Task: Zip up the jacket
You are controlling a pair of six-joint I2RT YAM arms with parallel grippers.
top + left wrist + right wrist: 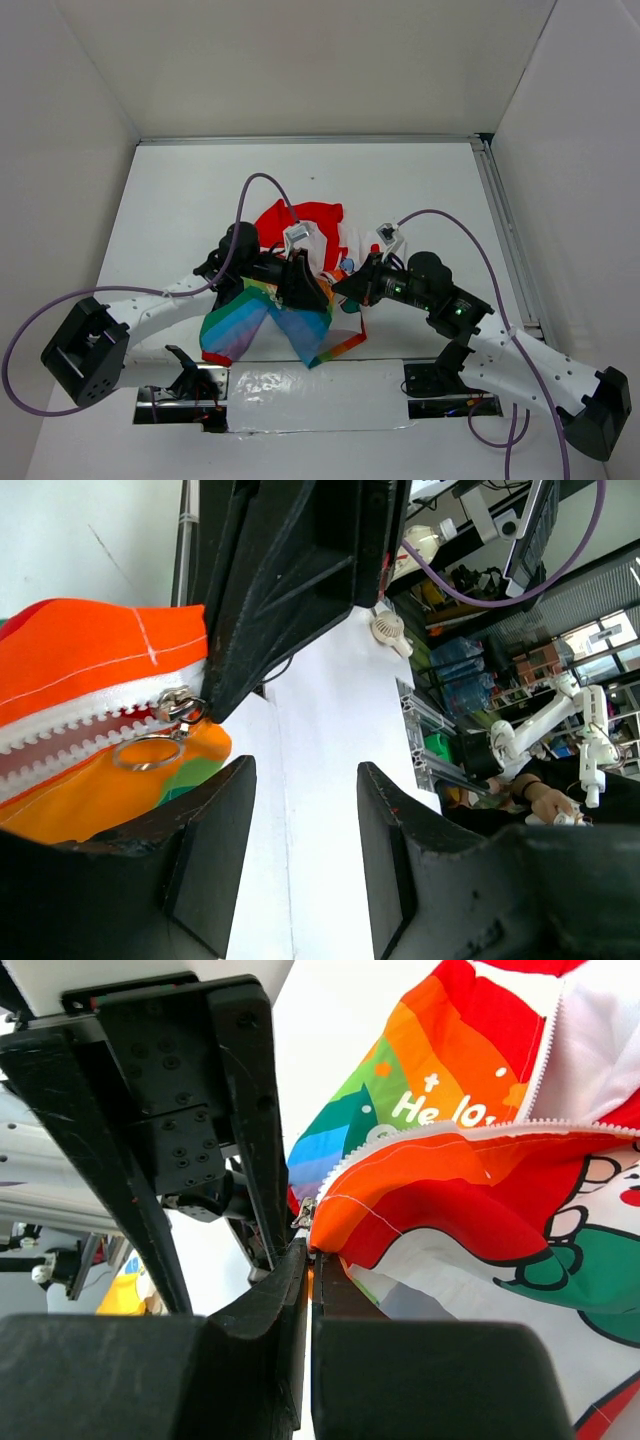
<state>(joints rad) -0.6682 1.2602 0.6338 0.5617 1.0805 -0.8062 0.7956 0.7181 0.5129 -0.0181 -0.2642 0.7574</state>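
The jacket (300,225) lies bunched at the table's middle, red collar far, rainbow panel (240,325) near. My right gripper (345,287) is shut on its orange fabric edge (400,1195), just by the metal zipper slider (303,1215). In the left wrist view the slider (178,708) with its ring pull (145,752) sits at the end of the white zipper teeth (70,740), right against the right gripper's black finger (290,590). My left gripper (305,780) is open and empty, just beside the slider, with bare table between its fingers. It also shows in the top view (300,288).
A shiny foil strip (300,385) runs along the table's near edge between the arm bases. A metal rail (505,230) borders the right side. White walls close in the left, far and right sides. Purple cables (255,185) arch over the arms.
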